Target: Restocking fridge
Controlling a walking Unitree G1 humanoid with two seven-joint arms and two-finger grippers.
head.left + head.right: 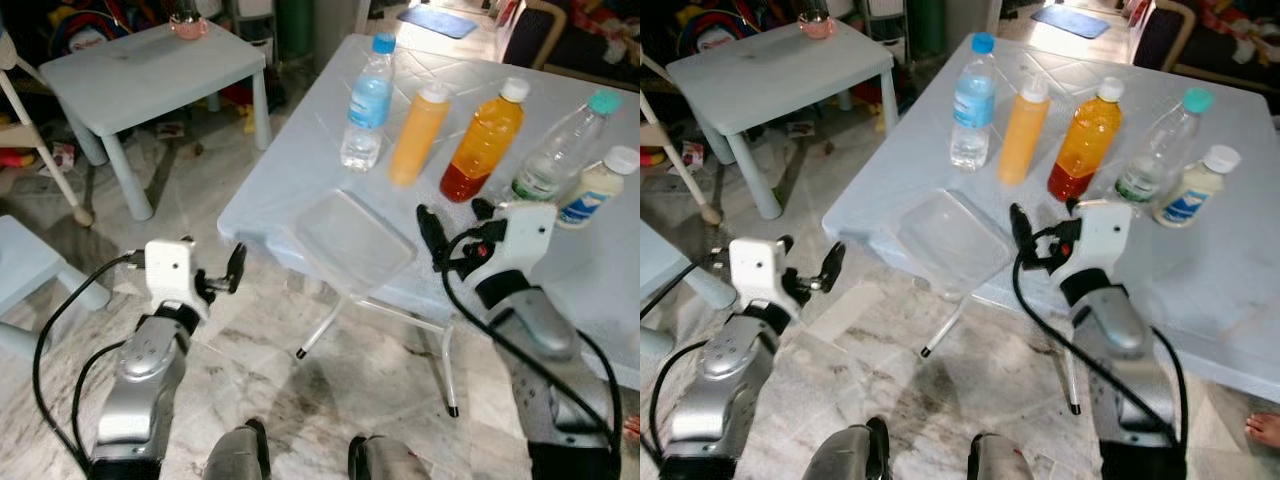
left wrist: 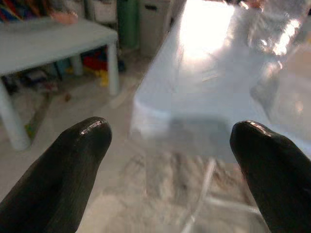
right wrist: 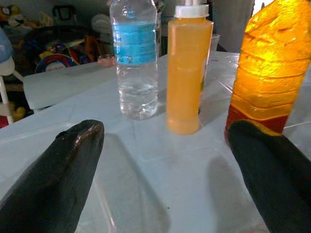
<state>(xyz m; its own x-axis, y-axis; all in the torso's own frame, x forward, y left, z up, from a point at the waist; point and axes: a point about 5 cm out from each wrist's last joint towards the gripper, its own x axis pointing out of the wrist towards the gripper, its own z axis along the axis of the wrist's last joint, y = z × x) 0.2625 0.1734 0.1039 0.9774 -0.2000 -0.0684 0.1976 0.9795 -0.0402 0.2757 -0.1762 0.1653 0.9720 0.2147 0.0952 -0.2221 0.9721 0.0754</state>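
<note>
Several bottles stand in a row on the pale table [image 1: 290, 160]: a water bottle with a blue cap [image 1: 368, 100], an orange squeeze bottle [image 1: 418, 135], an orange juice bottle [image 1: 484, 140], a clear teal-capped bottle [image 1: 555, 150] and a small white bottle [image 1: 597, 188]. A clear plastic container [image 1: 355, 240] lies at the table's near edge. My right gripper [image 1: 455, 222] hovers open over the table, just short of the juice bottle [image 3: 272, 73], nothing between its fingers. Off the table's left corner, over the floor, my left gripper [image 1: 212, 258] is open and empty.
A small pale-blue table [image 1: 150, 70] with a pink cup [image 1: 188, 25] stands at the back left. A pale stool [image 1: 30, 260] is at my left. The big table's folding legs [image 1: 320, 330] reach the marble floor ahead. A person's foot [image 1: 1265, 430] is at lower right.
</note>
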